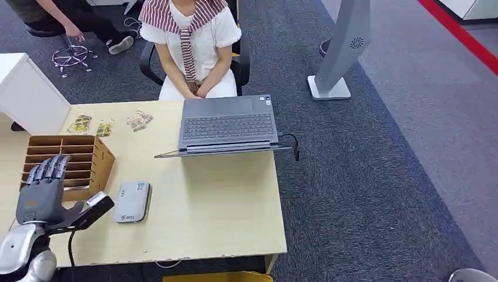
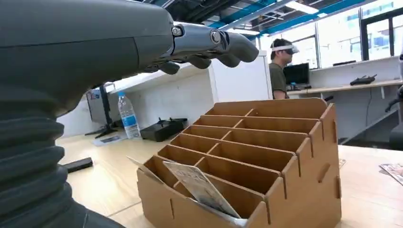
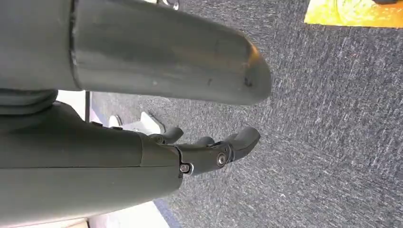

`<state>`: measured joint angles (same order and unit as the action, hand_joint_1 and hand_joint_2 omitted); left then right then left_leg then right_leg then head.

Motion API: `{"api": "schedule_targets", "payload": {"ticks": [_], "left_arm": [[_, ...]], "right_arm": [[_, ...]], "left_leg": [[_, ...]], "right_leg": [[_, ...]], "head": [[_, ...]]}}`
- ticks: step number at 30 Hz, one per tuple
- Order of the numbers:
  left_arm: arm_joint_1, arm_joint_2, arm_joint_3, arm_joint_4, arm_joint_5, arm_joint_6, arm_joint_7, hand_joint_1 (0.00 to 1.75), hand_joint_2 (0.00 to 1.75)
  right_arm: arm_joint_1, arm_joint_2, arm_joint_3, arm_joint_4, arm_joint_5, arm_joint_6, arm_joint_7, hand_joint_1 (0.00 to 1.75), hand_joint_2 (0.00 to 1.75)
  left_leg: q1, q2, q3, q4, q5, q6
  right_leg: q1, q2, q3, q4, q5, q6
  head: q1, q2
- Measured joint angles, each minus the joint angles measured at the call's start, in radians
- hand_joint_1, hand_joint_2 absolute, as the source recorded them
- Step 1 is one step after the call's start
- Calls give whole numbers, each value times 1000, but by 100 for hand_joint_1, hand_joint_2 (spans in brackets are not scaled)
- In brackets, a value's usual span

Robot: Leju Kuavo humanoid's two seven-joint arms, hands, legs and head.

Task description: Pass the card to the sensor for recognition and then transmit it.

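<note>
A dark grey left hand with ribbed fingers is carried on a silver arm. Small screws are seen on the grey right hand.

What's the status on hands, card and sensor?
Left hand open, above the wooden organizer. Right hand empty, hanging over carpet. Card in organizer's front slot, unpicked. Sensor on the table, unobstructed.

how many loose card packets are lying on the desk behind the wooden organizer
3, in a row between the organizer and the desk's far edge: one leftmost, one in the middle, one nearest the laptop.
</note>
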<state>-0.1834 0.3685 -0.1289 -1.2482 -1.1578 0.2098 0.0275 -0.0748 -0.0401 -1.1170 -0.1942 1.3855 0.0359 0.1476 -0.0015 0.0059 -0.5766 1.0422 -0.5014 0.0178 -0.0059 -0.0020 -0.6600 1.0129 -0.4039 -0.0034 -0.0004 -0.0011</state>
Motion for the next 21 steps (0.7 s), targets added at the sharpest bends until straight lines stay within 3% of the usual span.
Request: {"api": "schedule_targets", "payload": {"ticks": [10,21], "left_arm": [[0,6,19,17,2,-1,0,0,175],[-60,14,35,98,2,-16,-6,0,175]], "right_arm": [[0,-2,1,0,2,3,0,0,0],[-1,-4,5,0,3,10,-6,0,0]], "left_leg": [[0,0,0,0,0,0],[0,0,0,0,1,0]], "right_leg": [[0,0,0,0,0,0],[0,0,0,0,0,0]], "head": [[0,0],[0,0]]}}
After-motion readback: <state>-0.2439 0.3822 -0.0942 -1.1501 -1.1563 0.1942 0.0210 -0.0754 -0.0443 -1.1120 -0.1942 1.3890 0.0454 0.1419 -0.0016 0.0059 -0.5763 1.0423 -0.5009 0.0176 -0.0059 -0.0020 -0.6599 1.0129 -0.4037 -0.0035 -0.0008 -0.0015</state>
